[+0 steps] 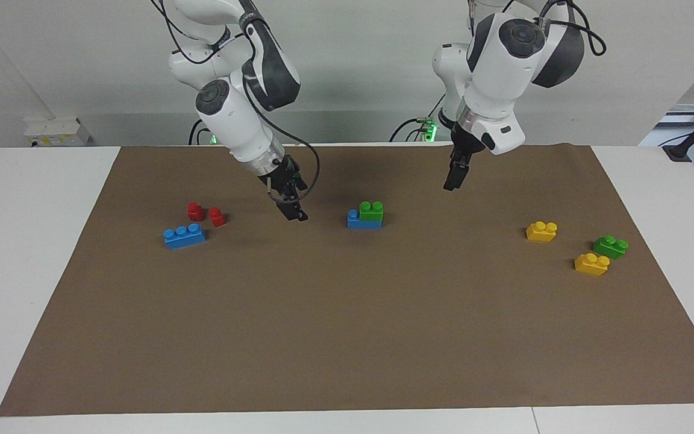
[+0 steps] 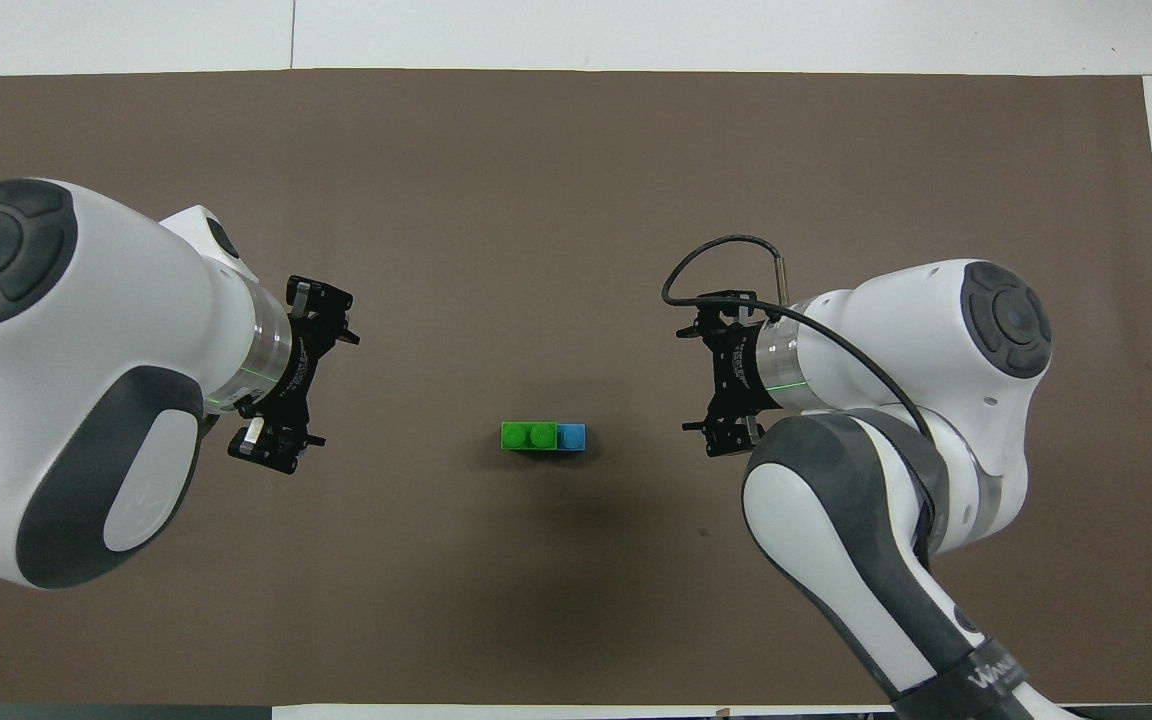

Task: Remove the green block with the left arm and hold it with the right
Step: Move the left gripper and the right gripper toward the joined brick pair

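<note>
The small bright green plastic two-stud brick [image 1: 372, 210] sits snapped on a longer blue plastic brick [image 1: 363, 222] mid-bench, nothing crowding it. Left pincer [image 1: 452, 179] and right pincer [image 1: 293, 211] hang on either side, both spread wide and empty. Another green brick [image 1: 610, 246] lies by two yellow bricks [image 1: 591, 263] toward the left arm's end.

two green bricks [image 1: 372, 211] [image 1: 610, 246], two blue [image 1: 364, 222] [image 1: 184, 235], two yellow [image 1: 541, 231] [image 1: 591, 264], two red [image 1: 196, 211] [image 1: 217, 216]

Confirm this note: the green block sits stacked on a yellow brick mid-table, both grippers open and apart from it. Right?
Not quite. The green block sits on a blue brick, not a yellow one, as the facing view shows. The rest stands: the left gripper and right gripper are open and apart from it.
</note>
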Available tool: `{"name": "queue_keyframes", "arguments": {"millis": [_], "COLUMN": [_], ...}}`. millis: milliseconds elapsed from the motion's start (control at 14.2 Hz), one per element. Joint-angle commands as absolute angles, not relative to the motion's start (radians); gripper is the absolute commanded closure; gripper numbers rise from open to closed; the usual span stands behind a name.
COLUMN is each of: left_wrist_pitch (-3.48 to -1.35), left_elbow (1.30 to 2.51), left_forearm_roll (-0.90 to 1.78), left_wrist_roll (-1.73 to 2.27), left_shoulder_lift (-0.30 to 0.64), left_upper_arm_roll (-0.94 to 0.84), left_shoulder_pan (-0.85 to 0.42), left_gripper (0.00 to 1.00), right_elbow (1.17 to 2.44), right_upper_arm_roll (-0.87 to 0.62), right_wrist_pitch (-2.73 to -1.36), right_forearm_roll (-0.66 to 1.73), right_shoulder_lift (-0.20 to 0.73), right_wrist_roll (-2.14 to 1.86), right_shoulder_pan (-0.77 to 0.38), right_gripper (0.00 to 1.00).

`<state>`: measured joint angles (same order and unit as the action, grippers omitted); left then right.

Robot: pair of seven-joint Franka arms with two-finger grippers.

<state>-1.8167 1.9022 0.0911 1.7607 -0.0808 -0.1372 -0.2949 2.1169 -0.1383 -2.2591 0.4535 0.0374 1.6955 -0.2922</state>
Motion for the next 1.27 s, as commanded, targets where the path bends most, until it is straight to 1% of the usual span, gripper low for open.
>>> {"name": "queue_keyframes", "arguments": {"millis": [0, 141, 282, 493, 705, 987, 1198], "left_wrist_pitch": [-1.906, -1.972, -2.022, -2.094, -2.14, -2.195, -2.221], "left_elbow": [1.992, 2.029, 2.049, 2.089, 2.12, 2.132, 2.172], "left_forearm_roll": [0.112, 0.112, 0.112, 0.112, 0.11, 0.109, 0.103], "left_wrist_roll": [1.894, 1.969, 2.009, 2.089, 2.149, 2.207, 2.224], "left_shoulder_lift": [-0.14, -0.143, -0.138, -0.123, -0.092, -0.038, -0.034], "left_upper_arm_roll": [-0.123, -0.123, -0.123, -0.123, -0.123, -0.121, -0.121], "left_shoulder_pan": [-0.345, -0.379, -0.408, -0.449, -0.503, -0.555, -0.574], "left_gripper": [0.0, 0.0, 0.0, 0.0, 0.0, 0.0, 0.0], "right_elbow": [2.155, 2.161, 2.195, 2.226, 2.235, 2.238, 2.238], "right_upper_arm_roll": [-0.137, -0.137, -0.138, -0.137, -0.137, -0.137, -0.137], "right_wrist_pitch": [-2.31, -2.345, -2.423, -2.5, -2.558, -2.588, -2.606], "right_forearm_roll": [0.501, 0.515, 0.554, 0.6, 0.63, 0.638, 0.638], "right_shoulder_lift": [0.034, 0.044, 0.048, 0.054, 0.083, 0.13, 0.152], "right_wrist_roll": [1.703, 1.704, 1.709, 1.71, 1.71, 1.706, 1.701], "right_shoulder_pan": [-0.314, -0.349, -0.365, -0.422, -0.463, -0.5, -0.508], "right_gripper": [0.03, 0.03, 0.03, 0.03, 0.03, 0.03, 0.03]}}
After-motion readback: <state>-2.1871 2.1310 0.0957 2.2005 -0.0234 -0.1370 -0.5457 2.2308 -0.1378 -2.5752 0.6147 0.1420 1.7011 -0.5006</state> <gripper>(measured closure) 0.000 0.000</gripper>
